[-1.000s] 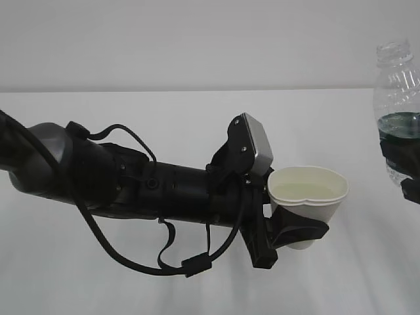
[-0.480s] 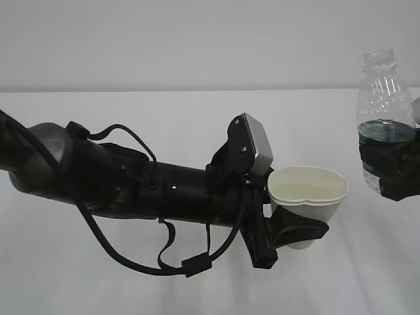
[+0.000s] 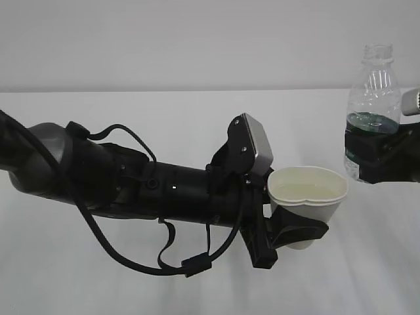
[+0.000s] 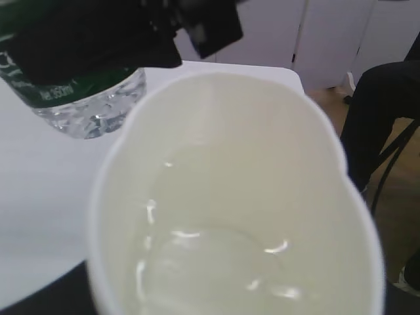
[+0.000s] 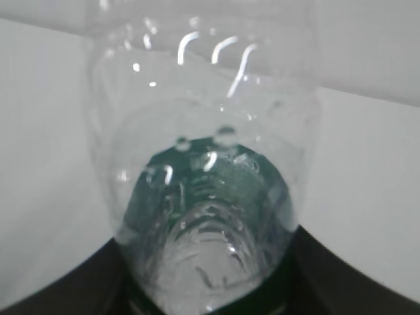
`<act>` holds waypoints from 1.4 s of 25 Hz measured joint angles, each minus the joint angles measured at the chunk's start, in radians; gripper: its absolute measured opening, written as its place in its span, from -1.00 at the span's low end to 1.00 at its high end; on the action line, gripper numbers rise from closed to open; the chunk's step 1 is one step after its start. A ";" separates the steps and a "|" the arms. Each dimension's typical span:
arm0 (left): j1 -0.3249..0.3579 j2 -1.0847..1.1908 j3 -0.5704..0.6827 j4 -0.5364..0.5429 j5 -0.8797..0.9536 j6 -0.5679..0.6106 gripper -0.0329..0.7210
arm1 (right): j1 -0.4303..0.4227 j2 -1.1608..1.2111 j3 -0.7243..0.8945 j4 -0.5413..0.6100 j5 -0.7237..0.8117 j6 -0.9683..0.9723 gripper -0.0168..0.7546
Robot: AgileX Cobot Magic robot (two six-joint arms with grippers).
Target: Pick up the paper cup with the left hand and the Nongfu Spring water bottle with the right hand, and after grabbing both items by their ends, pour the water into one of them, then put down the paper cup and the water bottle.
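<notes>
The white paper cup [image 3: 308, 191] hangs upright above the table, its rim squeezed out of round. My left gripper [image 3: 296, 233] is shut on its lower part. In the left wrist view the cup [image 4: 236, 197] fills the frame, and clear water glints at its bottom. The Nongfu Spring water bottle [image 3: 372, 98] stands upright and capless just right of the cup, its mouth well above the rim. My right gripper [image 3: 384, 157] is shut on its green-labelled lower half. The right wrist view looks down along the bottle [image 5: 207, 197], with a black finger [image 5: 59, 292] on either side.
A white table [image 3: 197, 111] runs under both arms, with a plain white wall behind. My thick left arm [image 3: 131, 187] with looping cables spans the left half. Beyond the table's edge, the left wrist view shows a person's dark leg [image 4: 387, 111] and white cabinet doors [image 4: 328, 33].
My right gripper has carried the bottle left, from the frame's right edge to just beside the cup. The left arm and cup have stayed still.
</notes>
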 joint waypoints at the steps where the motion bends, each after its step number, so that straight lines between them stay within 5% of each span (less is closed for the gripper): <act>1: 0.000 0.000 0.000 0.000 0.001 0.000 0.12 | 0.000 0.022 0.000 0.015 -0.029 -0.011 -0.03; 20: 0.000 0.001 0.000 -0.064 0.005 0.036 0.12 | 0.000 0.391 -0.012 0.266 -0.513 -0.133 -0.03; 35: 0.000 0.001 0.000 -0.078 0.005 0.051 0.10 | 0.000 0.573 -0.085 0.310 -0.533 -0.209 -0.03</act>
